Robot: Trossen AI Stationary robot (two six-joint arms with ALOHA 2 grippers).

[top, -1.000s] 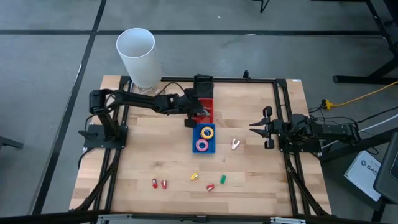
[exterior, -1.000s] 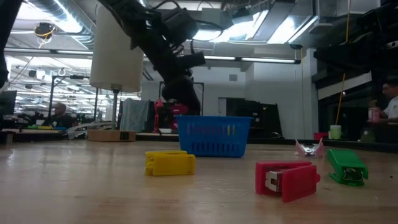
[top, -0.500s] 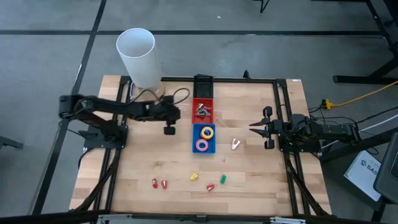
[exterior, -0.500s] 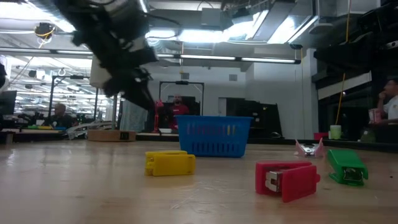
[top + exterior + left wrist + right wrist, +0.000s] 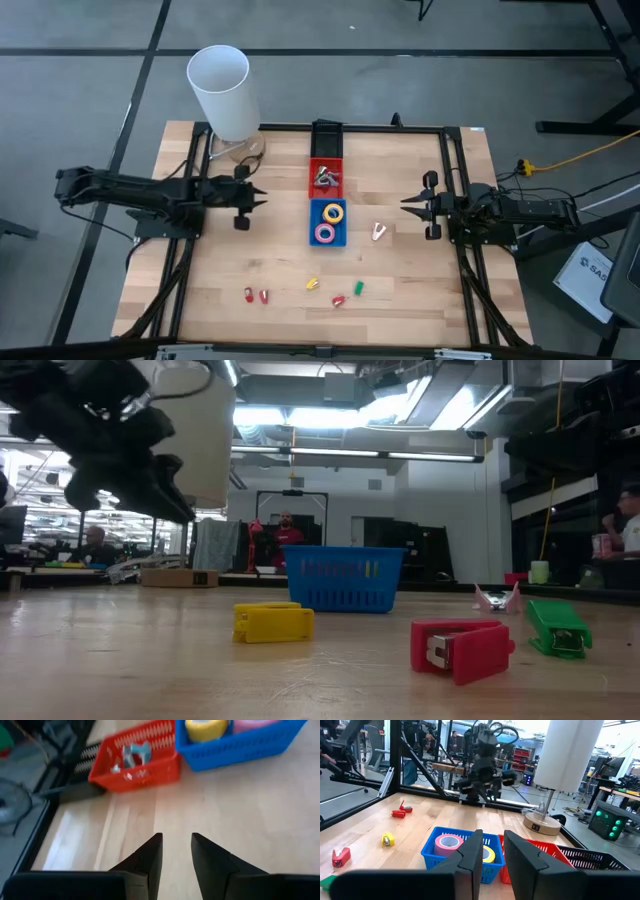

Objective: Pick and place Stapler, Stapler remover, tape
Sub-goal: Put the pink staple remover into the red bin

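A blue basket (image 5: 314, 236) at mid-table holds a yellow tape roll (image 5: 333, 212) and a pink tape roll (image 5: 325, 233); I see no blue roll. Behind it, a red basket (image 5: 325, 164) holds silvery staple removers (image 5: 135, 752). One more staple remover (image 5: 378, 232) lies on the wood to the right of the blue basket. Small staplers lie near the front edge: two red (image 5: 255, 295), a yellow (image 5: 312, 284), a red (image 5: 339, 300) and a green (image 5: 358, 288). My left gripper (image 5: 258, 200) is open and empty, left of the baskets. My right gripper (image 5: 408, 205) is open and empty, right of them.
A tall white cylinder (image 5: 222, 90) stands on a round base at the far left corner. A black frame (image 5: 445, 160) runs around the table's edges. Bare wood lies between my left gripper and the baskets. People and equipment show in the room beyond the table.
My left arm has drawn back from above the red basket toward the table's left edge, and its gripper now hangs well left of the baskets. Nothing else has moved.
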